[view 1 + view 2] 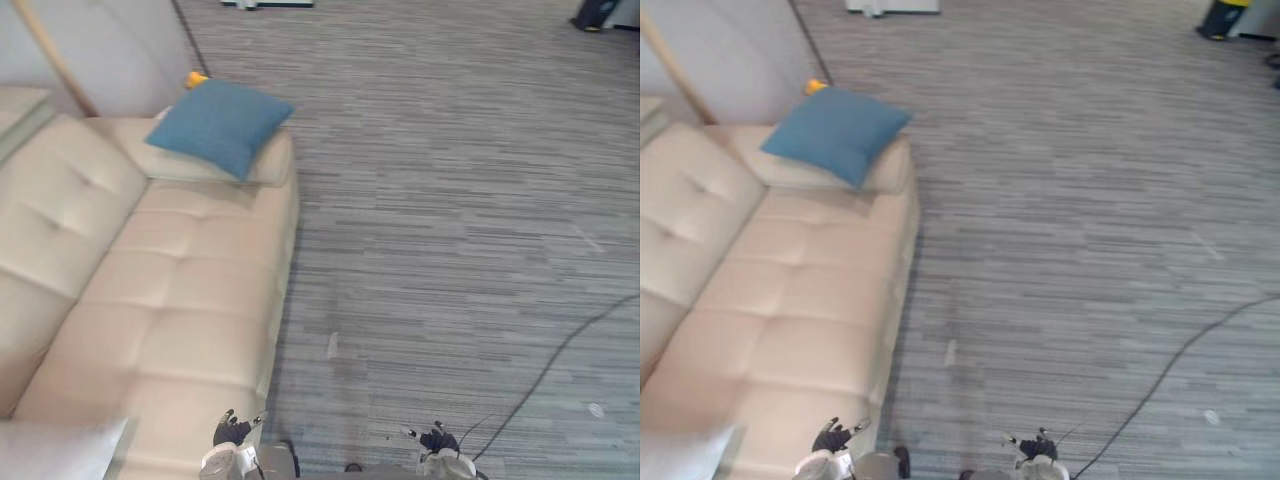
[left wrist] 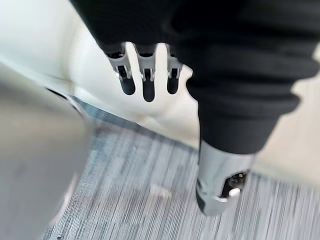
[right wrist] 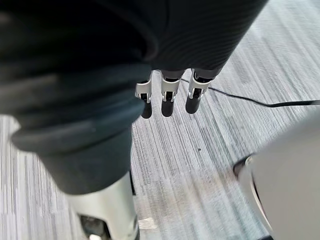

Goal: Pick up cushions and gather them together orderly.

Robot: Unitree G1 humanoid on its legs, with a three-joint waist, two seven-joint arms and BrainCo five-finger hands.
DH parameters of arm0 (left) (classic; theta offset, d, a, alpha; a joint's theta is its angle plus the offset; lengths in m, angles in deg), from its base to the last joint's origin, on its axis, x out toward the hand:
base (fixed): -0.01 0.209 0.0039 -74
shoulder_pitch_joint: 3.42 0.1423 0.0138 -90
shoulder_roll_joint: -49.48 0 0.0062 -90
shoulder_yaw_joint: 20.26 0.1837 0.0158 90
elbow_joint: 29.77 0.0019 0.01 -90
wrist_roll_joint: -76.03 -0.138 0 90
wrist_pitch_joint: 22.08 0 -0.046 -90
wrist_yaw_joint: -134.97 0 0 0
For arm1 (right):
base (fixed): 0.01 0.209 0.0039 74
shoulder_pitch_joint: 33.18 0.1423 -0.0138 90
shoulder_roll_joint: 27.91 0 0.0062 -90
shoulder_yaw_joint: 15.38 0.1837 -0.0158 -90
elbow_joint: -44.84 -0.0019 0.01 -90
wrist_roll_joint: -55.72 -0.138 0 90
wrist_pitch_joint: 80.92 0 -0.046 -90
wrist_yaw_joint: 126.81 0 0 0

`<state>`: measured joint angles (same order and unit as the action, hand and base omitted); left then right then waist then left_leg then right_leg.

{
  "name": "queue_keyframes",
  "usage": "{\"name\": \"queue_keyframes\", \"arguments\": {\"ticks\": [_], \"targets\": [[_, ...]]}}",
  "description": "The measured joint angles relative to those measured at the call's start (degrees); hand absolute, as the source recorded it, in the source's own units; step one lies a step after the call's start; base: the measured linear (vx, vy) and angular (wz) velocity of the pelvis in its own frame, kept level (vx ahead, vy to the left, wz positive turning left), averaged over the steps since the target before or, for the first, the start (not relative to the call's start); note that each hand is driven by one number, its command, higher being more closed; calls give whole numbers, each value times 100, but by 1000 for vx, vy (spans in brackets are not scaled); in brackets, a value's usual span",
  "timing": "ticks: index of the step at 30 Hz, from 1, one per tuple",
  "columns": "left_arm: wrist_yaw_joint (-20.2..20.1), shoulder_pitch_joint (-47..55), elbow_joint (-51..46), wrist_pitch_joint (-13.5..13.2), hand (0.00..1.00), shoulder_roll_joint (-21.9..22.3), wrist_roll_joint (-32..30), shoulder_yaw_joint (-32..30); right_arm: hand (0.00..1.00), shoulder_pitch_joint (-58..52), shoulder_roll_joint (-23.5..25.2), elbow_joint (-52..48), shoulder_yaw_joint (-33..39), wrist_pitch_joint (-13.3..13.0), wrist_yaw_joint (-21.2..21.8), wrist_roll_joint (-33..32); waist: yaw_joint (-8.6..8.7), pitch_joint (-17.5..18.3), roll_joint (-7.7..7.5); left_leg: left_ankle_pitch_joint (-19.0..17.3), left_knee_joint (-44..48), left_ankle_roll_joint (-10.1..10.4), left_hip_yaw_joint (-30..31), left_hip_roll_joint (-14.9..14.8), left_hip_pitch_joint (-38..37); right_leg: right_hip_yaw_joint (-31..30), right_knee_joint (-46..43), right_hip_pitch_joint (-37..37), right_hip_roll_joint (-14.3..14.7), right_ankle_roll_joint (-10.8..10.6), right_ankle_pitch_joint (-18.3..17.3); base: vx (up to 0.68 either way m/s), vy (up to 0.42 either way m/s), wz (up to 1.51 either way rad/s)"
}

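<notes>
My left hand (image 1: 232, 432) and right hand (image 1: 437, 438) hang straight-fingered, holding nothing. The blue cushion (image 1: 220, 124) rests on the far arm of the sofa (image 1: 180, 300) (well away from me); a one-sided grab could tip it onto the carpet (image 1: 450, 200).

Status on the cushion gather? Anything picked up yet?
Done: nothing visibly. The blue cushion sits on the far armrest of the sofa, and what looks like a pale cushion lies at its near end, well apart. In hand: nothing; the left hand and right hand are open and empty. Left: pick up and group both.
</notes>
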<state>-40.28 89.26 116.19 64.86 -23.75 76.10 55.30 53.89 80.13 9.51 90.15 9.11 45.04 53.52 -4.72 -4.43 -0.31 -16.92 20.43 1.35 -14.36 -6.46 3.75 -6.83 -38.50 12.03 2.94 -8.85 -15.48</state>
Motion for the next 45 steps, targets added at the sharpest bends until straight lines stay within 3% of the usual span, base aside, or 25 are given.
{"name": "queue_keyframes", "arguments": {"ticks": [2, 5, 7, 8, 9, 10, 11, 13, 14, 15, 17, 20, 22, 23, 25, 26, 29, 31, 32, 33, 36, 40, 42, 44, 45], "targets": [[4, -133, 151, 23, 0, 7, 0, 95, 0, 72, -24, 6, -2, -28, 38, 0, 60, -23, 23, -158, -244, -14, -36, -4, -485, 705, -851, 452, -268, 318, -168, 359, 75, -19], [10, -185, 245, 84, 0, -3, -2, 137, 0, 184, -50, 16, 1, -51, 42, 0, 161, -52, 41, -175, -858, 6, -59, -77, -1124, 1357, -190, 904, -526, 585, -286, 383, -60, 7], [10, -245, 327, 88, 0, -53, -5, 326, 0, 241, -118, 25, 9, -49, 42, -1, 199, -68, 64, -172, -1075, 18, 6, -151, -1282, 1450, 504, 1230, -547, 681, 17, 387, -151, 27], [9, -241, 352, 93, 0, -119, -6, 466, 0, 228, -183, 77, 11, -44, 37, 0, 249, -96, -7, -169, -1161, 21, 173, -57, -1411, 1398, 1311, 1214, -604, 736, 667, 495, -214, 40], [4, -285, 449, 97, 0, -54, -22, 470, 0, 257, -300, 199, 123, -44, 38, 3, 247, -173, 125, -148, -1117, 76, 502, -212, -1603, 1492, 1164, 1053, -529, 1038, 958, 508, -216, 35], [8, -280, 452, 95, 0, -39, -53, 442, 0, 282, -330, 252, 166, -44, 36, 2, 240, -161, 192, -85, -1042, 183, 601, -271, -1577, 1534, 1150, 1019, -494, 1074, 866, 524, -252, 8], [13, -250, 442, 91, 0, 28, -114, 381, 0, 311, -374, 275, 249, -21, 22, 0, 241, -167, 285, 98, -570, 409, 814, -352, -1423, 1563, 1040, 967, -429, 1157, 597, 516, -280, -2], [9, -271, 425, 92, 0, 112, -114, 205, 0, 312, -395, 251, 220, -15, 23, -5, 255, -240, 385, 481, 976, 402, 1161, -438, -770, 1593, 1146, 649, -324, 1265, 412, 578, -288, 0], [7, -258, 301, 92, 0, 150, -110, 163, 0, 302, -403, 252, 201, -6, 16, -11, 238, -296, 416, 892, 2403, 400, 1371, -542, -154, 1593, 1423, 217, -226, 1325, 371, 498, -193, -6], [8, -241, 189, 75, 0, 146, -111, 100, 0, 291, -367, 252, 147, -4, 3, -18, 194, -350, 373, 825, 3450, 407, 1328, -647, 235, 1575, 1712, -299, -138, 1412, 316, 470, -160, -7], [8, -231, 59, 65, 0, 117, -110, 70, 0, 287, -293, 252, 85, -15, -7, -24, 139, -411, 303, 691, 4104, 373, 1167, -698, 665, 1562, 2013, -901, -111, 1483, 238, 361, -76, -9], [4, -196, -156, 5, 0, 104, -105, 87, 0, 325, -198, 239, -5, -15, -28, -109, 99, -371, 244, 437, 3707, 182, 709, -659, 1579, 1521, 2416, -1470, -127, 1426, 11, 377, -14, -7], [9, -201, -202, -28, 0, 112, -105, 81, 0, 310, -182, 242, 2, 24, -38, -127, 67, -377, 234, 331, 2427, 146, 227, -450, 1815, 1524, 2673, -1870, -233, 1312, -59, 482, 97, 4], [8, -200, -206, -43, 0, 110, -103, 89, 0, 317, -199, 241, 6, 24, -42, -125, 47, -390, 209, 392, 1684, 117, 10, -271, 1811, 1512, 2815, -2055, -329, 1237, -102, 485, 135, -2], [7, -190, -178, -50, 0, 101, -95, 134, 0, 336, -252, 265, 24, 23, -57, -122, -58, -354, 220, 1354, -87, -44, -94, 126, 1687, 1371, 3155, -2418, -438, 1081, -198, 551, 190, -23], [7, -191, -158, -49, 0, 68, -88, 162, 0, 341, -262, 279, 23, 27, -57, -120, -122, -333, 200, 1541, -153, -182, -89, 183, 1629, 1284, 3195, -2449, -465, 1080, -198, 526, 195, -26], [3, -191, -54, -36, 0, -93, -87, 199, 0, 316, -106, 295, 23, 28, -35, -110, -163, -176, -91, 1231, -227, -486, -207, 505, 1433, 851, 2482, -2190, -790, 985, 30, 463, 186, 2], [-1, -187, 4, -27, 0, -155, -87, 206, 0, 266, -67, 309, 100, 31, -26, -63, -163, -195, -137, 977, -185, -563, -224, 572, 1081, 653, 1247, -1881, -818, 526, 244, 581, 222, 8], [1, -178, 91, 21, 0, -176, -88, 208, 0, 257, -52, 285, 109, 18, -14, -4, -134, -215, -112, 771, -244, -570, -74, 623, 695, 629, -2, -1449, -846, -124, 501, 486, 156, 15], [-1, -159, 96, 67, 0, -164, -87, 210, 0, 218, -46, 264, 108, 11, 30, -3, -132, -227, -91, 583, -275, -537, 24, 632, 318, 719, -1049, -1085, -871, -116, 407, 470, 139, 22], [-1, -166, 113, 88, 0, -132, -66, 252, 0, 140, -52, 202, 26, -38, 49, 0, -102, -251, -49, 506, -710, -528, 319, 640, -498, 1252, -1540, -296, -998, 338, 67, 474, 48, 45], [1, -238, 167, 81, 0, 27, -40, 243, 0, 108, -66, 21, 23, -69, 49, -6, 114, -243, -7, 283, -913, -369, 947, 524, -939, 1032, 58, 217, -824, 448, -46, 299, -109, 94], [9, -243, 167, 76, 0, 39, -44, 175, 0, 126, -59, 36, 9, -73, 52, -6, 136, -244, -55, -55, -699, -160, 1349, 524, -1009, 465, 1329, 292, -785, 485, 395, 291, -247, 94], [11, -226, 179, 77, 0, 93, -44, 29, 0, 103, -61, 58, 1, -69, 70, -11, 150, -152, -61, -358, -412, 28, 1707, 467, -1022, 389, 1371, 278, -780, 428, 826, 370, -322, 82], [9, -200, 196, 77, 0, 136, -44, 12, 0, 101, -88, 76, 2, -70, 75, -11, 152, -105, 6, -369, -405, 45, 1764, 392, -1019, 528, 1309, 279, -755, 492, 769, 415, -320, 74]]}}
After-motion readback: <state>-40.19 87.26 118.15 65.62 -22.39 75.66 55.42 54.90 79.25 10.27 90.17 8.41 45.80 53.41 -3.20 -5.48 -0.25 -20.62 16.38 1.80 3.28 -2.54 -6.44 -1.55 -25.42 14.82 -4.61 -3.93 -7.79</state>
